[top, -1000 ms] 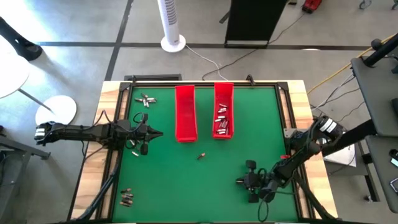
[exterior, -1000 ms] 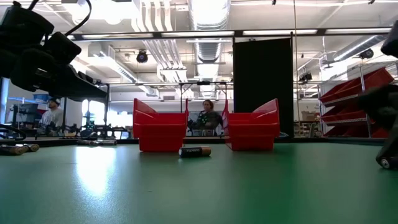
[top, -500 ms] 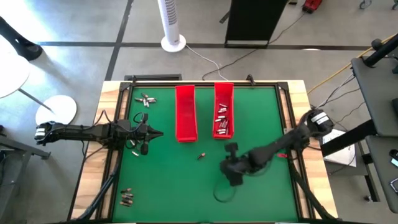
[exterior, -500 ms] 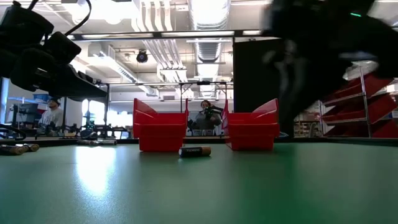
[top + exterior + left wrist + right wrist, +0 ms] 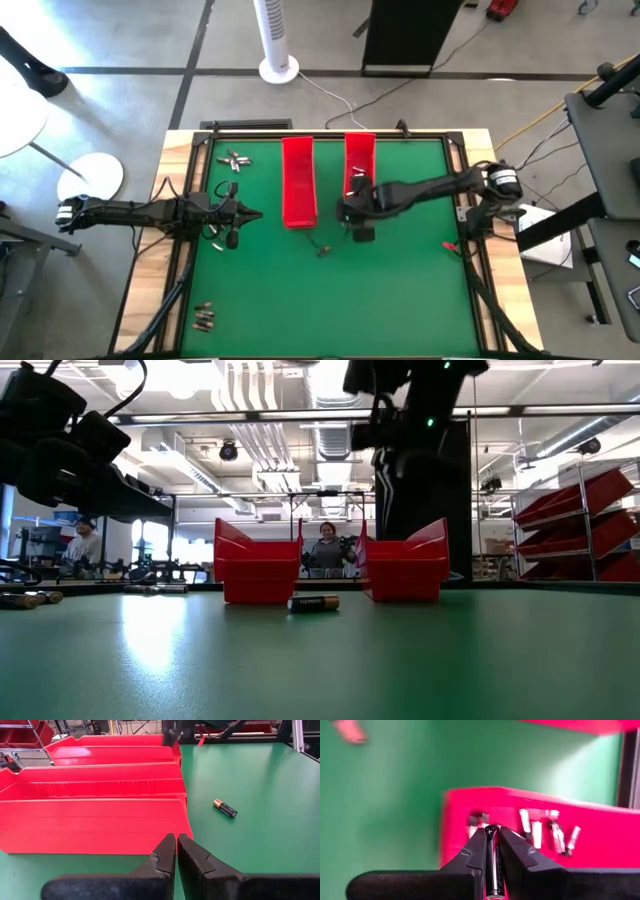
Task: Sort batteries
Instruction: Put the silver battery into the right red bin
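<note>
Green felt covers the table; from above, the right gripper hangs by the right tray, the left gripper waits pressed together. Its wrist view shows a battery pinched over the batteries inside; release off the rim could spill it onto the felt, where a stray cell lies.

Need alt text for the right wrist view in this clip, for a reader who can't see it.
The right gripper is shut on a dark battery held lengthwise between its fingers, above a red tray. Several silvery batteries lie inside the tray, and the green table lies around it.
</note>
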Controlling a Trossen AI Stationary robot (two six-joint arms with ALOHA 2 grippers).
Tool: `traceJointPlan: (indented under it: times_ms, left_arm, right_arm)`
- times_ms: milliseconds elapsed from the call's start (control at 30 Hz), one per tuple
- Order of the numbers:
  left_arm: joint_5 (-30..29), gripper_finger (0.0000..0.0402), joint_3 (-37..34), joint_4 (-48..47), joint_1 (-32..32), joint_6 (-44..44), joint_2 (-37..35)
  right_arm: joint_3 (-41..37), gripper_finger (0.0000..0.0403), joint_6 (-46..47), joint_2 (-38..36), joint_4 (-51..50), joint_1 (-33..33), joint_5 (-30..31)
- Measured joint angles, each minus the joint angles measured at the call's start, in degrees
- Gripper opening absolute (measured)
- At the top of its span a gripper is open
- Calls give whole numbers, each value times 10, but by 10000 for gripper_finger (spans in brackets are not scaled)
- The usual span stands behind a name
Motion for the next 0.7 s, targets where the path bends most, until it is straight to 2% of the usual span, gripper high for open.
traceJointPlan:
  times_ms: [133,267,567,700]
  left_arm:
    - [0,0,0,0,0,0,0]
    - [0,0,0,0,0,0,0]
    - [0,0,0,0,0,0,0]
    - [0,0,0,0,0,0,0]
  right_arm:
    - [-1,27,-9,15,-1,-48,-11]
    - [-1,27,-23,35,21,-77,-59]
    - [-1,27,-37,94,38,-112,-62]
    - [-1,29,-39,97,42,-116,-64]
